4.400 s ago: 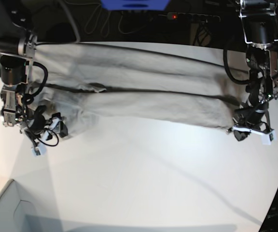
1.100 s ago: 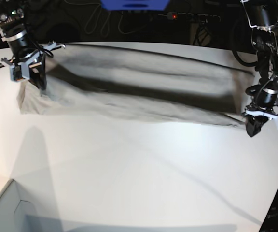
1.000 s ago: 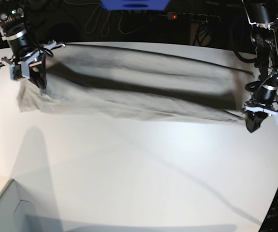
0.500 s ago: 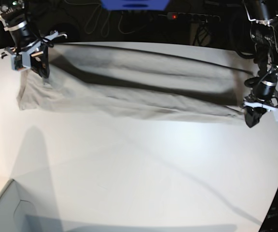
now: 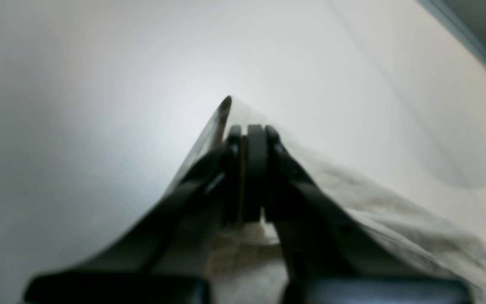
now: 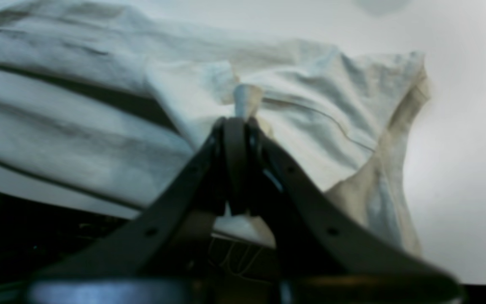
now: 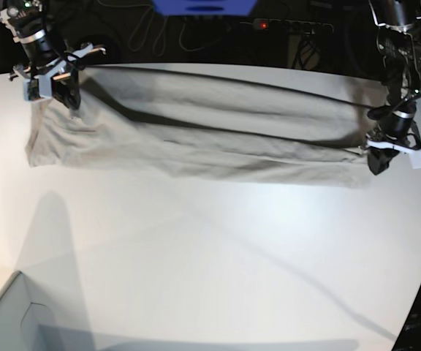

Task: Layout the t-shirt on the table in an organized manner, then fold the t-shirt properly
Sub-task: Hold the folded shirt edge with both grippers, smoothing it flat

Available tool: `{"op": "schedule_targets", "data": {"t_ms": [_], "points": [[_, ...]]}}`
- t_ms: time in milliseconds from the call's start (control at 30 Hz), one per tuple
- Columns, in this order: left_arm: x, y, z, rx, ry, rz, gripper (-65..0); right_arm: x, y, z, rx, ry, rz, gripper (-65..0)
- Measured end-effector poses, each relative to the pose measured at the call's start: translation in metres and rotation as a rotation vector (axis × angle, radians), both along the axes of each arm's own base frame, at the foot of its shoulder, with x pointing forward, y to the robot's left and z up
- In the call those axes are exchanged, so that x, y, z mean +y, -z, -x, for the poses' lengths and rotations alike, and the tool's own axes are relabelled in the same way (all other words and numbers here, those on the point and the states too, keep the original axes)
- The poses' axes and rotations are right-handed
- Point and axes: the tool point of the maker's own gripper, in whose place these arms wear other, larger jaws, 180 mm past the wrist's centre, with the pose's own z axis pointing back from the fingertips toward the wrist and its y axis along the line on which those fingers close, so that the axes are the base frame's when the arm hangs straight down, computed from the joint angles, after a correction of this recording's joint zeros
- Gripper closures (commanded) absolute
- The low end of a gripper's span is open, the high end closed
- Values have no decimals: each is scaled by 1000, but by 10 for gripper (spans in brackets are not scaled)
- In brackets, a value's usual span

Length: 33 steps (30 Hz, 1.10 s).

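The t-shirt (image 7: 196, 142) lies stretched across the table (image 7: 218, 256), left gripper (image 7: 377, 165) and right gripper (image 7: 69, 99) each clamped on opposite ends

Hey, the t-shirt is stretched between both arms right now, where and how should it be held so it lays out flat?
Hold the t-shirt at its two far ends, from above. It hangs as a long band over the table, so the end edges give control. The left gripper and right gripper are already shut on those ends.

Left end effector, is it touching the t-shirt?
Touching. The left wrist view shows the left end effector pinched shut on a fold of the t-shirt.
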Motion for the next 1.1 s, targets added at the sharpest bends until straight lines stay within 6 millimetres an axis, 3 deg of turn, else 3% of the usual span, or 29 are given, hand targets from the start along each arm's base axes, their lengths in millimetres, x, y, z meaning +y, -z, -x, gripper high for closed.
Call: {"op": "schedule_targets", "data": {"t_ms": [300,433,733,900,1100], "points": [[3,34,9,86,-34,43,0,-4,-3,-5,-11,-7,14,0],[4,35,5,86,-39,50,0,-14,-4,-3,-12,14,30,0],[4,36,7,90,-40,50,0,-13,-1,3,6,13,29,0],[4,36,7,89,-41,53,0,5,10,21,62,-24,-2,0],[4,34,4,83,-40,53,0,19,13,25,75,-57,-27,0]]}}
